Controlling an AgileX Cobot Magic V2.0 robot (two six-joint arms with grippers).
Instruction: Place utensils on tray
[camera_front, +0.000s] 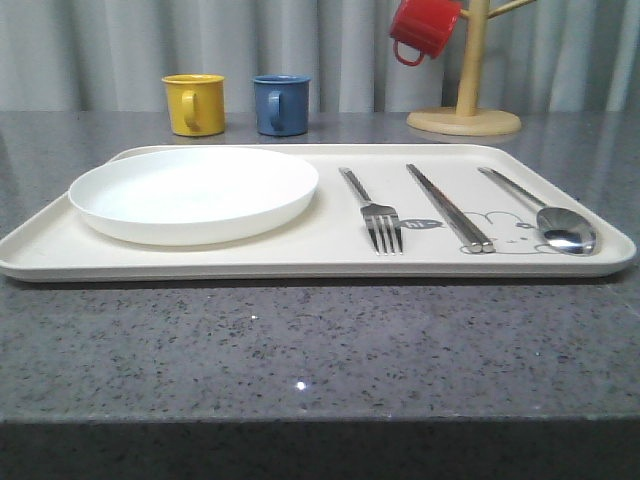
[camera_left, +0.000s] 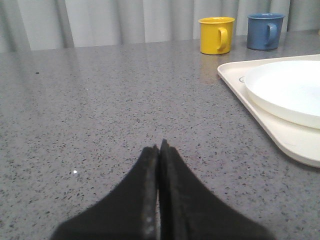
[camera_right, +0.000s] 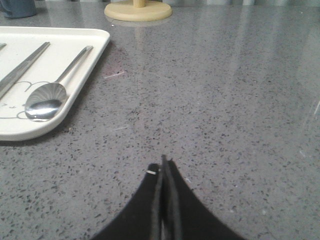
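Note:
The cream tray (camera_front: 330, 255) lies across the table. On it sit a round white plate (camera_front: 193, 192) at the left, then a fork (camera_front: 373, 210), a pair of grey chopsticks (camera_front: 448, 206) and a spoon (camera_front: 545, 212) side by side at the right. My left gripper (camera_left: 159, 146) is shut with nothing in it, low over bare table left of the tray (camera_left: 280, 135) and plate (camera_left: 287, 87). My right gripper (camera_right: 164, 162) is shut and empty over the table right of the tray (camera_right: 70, 110), with the spoon (camera_right: 50, 97) and chopsticks (camera_right: 22, 67) in sight.
A yellow mug (camera_front: 194, 103) and a blue mug (camera_front: 281, 104) stand behind the tray. A wooden mug tree (camera_front: 465, 95) at the back right holds a red mug (camera_front: 424, 28). The grey speckled table's front edge (camera_front: 320, 420) runs below the tray.

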